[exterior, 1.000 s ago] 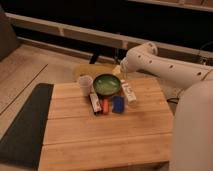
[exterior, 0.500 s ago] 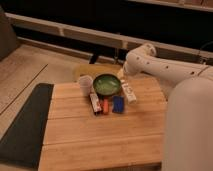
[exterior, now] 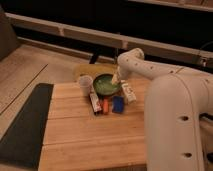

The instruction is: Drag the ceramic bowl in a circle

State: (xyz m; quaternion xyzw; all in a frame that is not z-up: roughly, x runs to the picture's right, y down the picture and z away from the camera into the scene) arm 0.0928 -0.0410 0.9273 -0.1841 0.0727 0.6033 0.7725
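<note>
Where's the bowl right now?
Camera view: the bowl sits near the table's far edge, with the cup just image-left of it and the tool at its image-right rim.

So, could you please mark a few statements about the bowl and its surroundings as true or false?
The gripper is at the ceramic bowl, on its side away from the small cup. True.
The small cup stands to the picture's right of the bowl. False: it stands on its left.
A blue item lies on the near side of the bowl. True.
The bowl sits on a dark mat. False: it sits on the wooden table; the black mat lies left of it.
</note>
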